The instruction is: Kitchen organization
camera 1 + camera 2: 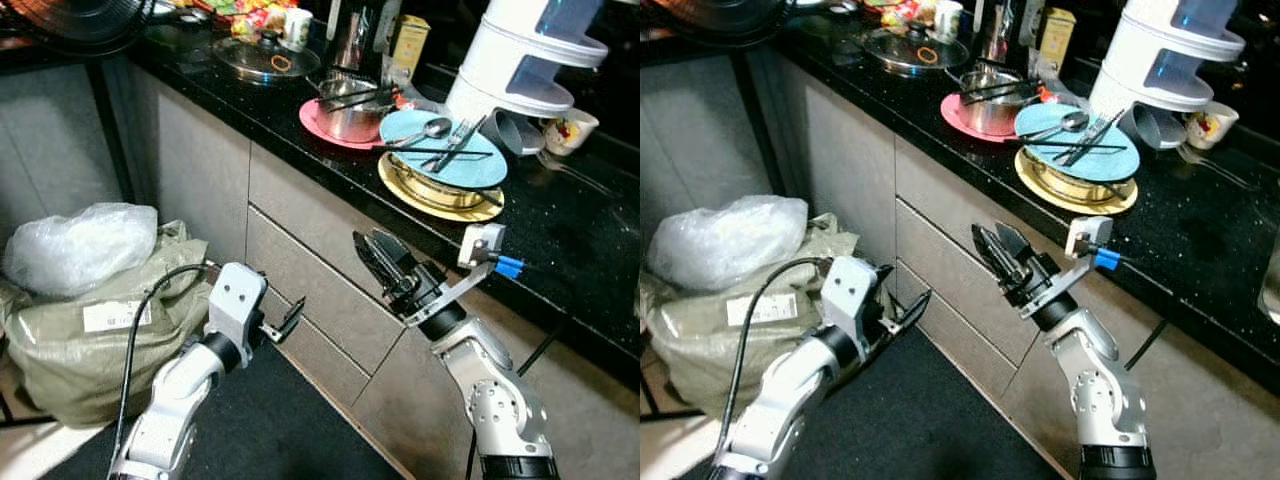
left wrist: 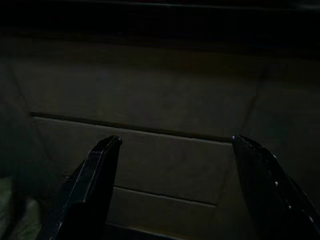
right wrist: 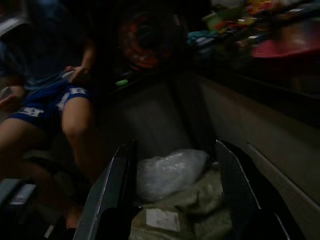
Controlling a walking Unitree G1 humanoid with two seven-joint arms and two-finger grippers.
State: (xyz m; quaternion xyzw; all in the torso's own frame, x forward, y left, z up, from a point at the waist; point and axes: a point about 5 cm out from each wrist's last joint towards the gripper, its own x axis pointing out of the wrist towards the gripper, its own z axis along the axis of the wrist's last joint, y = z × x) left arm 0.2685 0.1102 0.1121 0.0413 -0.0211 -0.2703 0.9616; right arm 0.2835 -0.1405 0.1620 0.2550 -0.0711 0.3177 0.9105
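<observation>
Head camera looks down along a black table (image 1: pixel 560 230) running from 11 o'clock to 4 o'clock, grey drawer fronts (image 1: pixel 320 270) beneath it.

Dishes at 1 o'clock on the table: blue plate (image 1: pixel 445 150) stacked on a gold-rimmed plate (image 1: pixel 440 195), with a spoon (image 1: pixel 425 130) and a fork (image 1: pixel 455 140) lying across it. Just beside, toward 11 o'clock, a steel bowl (image 1: pixel 350 120) sits on a pink plate (image 1: pixel 320 125). Glass lid (image 1: pixel 265 57) farther along. White tiered container (image 1: pixel 525 60) and a mug (image 1: pixel 570 130) at 2 o'clock.

Right gripper (image 1: pixel 378 255): raised before the upper drawer, below the table edge, fingers spread, nothing held.

Left gripper (image 1: pixel 285 322): low, near the lower drawers, released; wrist view shows fingers apart facing the drawer fronts.

Floor at 9 o'clock: green sack (image 1: pixel 90 330) with a clear plastic bag (image 1: pixel 80 245) on top.

Right wrist view: seated person (image 3: pixel 55 100), dim.
</observation>
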